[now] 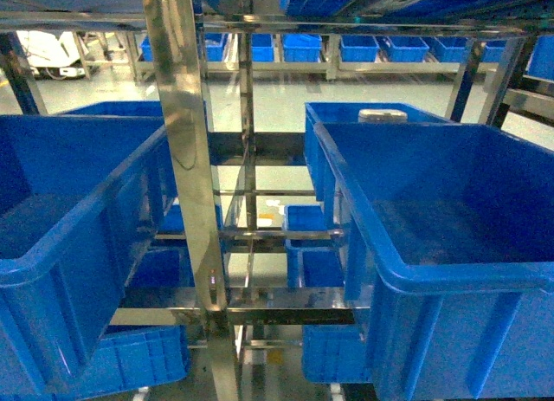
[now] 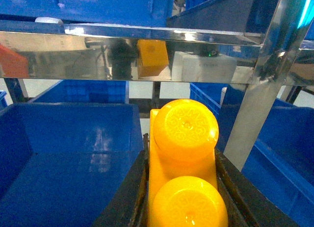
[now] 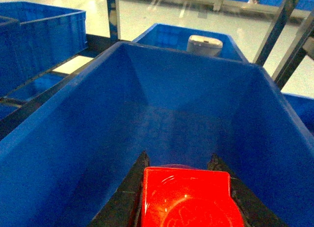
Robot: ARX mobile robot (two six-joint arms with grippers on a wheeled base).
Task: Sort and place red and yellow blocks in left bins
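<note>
The orange-yellow block, with two round studs, is clamped lengthwise in my left gripper, whose black fingers press both its sides. It hangs above the right edge of a deep blue bin. My right gripper is shut on the red block, held over the near end of another deep blue bin. The head view shows two large blue bins, one left and one right. Neither gripper shows there.
A shiny steel rack post stands between the two bins. A steel shelf beam crosses close above the left gripper, with a slanted post to its right. A white object lies in the crate behind. More blue crates fill lower shelves.
</note>
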